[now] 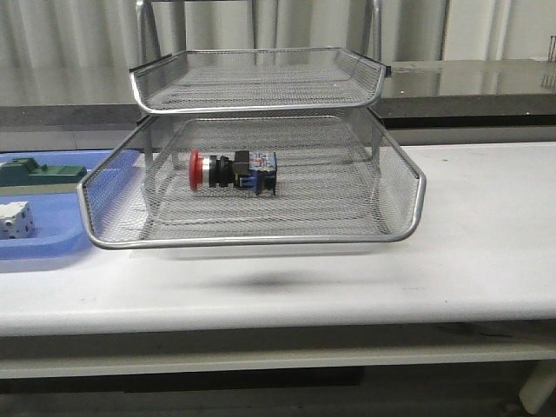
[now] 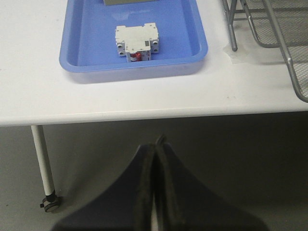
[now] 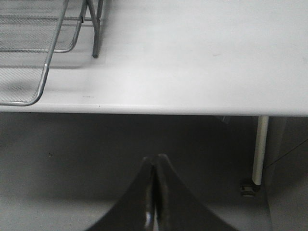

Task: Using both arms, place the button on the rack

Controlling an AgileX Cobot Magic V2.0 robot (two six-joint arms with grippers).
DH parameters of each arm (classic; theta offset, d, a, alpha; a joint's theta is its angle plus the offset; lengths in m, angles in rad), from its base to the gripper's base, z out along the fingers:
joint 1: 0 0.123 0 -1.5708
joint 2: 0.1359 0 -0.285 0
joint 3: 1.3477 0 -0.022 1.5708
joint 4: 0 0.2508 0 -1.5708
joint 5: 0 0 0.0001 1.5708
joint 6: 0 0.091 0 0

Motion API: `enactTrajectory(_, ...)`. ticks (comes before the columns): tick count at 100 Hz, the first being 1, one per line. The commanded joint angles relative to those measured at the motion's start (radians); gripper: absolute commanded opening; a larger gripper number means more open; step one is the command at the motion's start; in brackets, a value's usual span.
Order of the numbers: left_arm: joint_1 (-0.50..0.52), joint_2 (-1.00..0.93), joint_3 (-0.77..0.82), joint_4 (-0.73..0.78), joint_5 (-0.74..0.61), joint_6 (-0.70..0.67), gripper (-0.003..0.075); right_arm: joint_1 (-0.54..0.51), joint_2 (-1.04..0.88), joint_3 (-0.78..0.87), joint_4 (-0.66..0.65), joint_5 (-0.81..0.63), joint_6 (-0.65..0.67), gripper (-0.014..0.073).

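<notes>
**A:** Front view, and neither arm is in shot. The button point(image 1: 233, 170) lies on its side in the pulled-out mesh tray of the rack point(image 1: 252, 187), red cap pointing left, blue block to the right, roughly mid-tray.

**B:** Anything readable on it?

**A:** There's a pale label on the blue block, but through the mesh it's far too small to read. The rack's upper part is cut off at the top edge, so only two tiers show clearly.

**B:** And the claws?

**A:** Left gripper point(image 2: 155, 144) hangs off the near table edge over the floor, fingers pressed together, nothing between them. Right gripper point(image 3: 155, 161) is the same: closed tight, empty, off the near edge to the right of the rack.

**B:** What's over on the left?

**A:** A blue tray point(image 2: 72, 53) holding a white block point(image 2: 136, 44) with a red part at its near side; no legible print. A green block point(image 1: 39, 174) sits at the tray's far end, partly cut off.
</notes>
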Motion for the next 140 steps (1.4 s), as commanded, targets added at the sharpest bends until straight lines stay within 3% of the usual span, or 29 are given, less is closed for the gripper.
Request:
enactTrajectory(1,0.003,0.006,-0.028,0.012,-0.061,-0.013,-0.0021,0.001,0.008,-0.031,0.027,-0.095,-0.004,-0.0071)
enactTrajectory(24,0.003,0.006,-0.028,0.012,-0.061,-0.013,-0.0021,0.001,0.072,-0.031,0.176,-0.221,-0.004,-0.0071)
enactTrajectory(48,0.003,0.006,-0.028,0.012,-0.061,-0.013,-0.0021,0.002,0.300,-0.031,0.359,-0.235,-0.020,-0.0071)
enactTrajectory(81,0.003,0.006,-0.028,0.012,-0.061,-0.013,-0.0021,0.016,0.559,-0.031,0.711,-0.257,-0.260,-0.0069)
enactTrajectory(140,0.003,0.006,-0.028,0.012,-0.061,-0.013,-0.0021,0.347,0.869,-0.031,0.802,-0.445,-0.273,-0.0069)
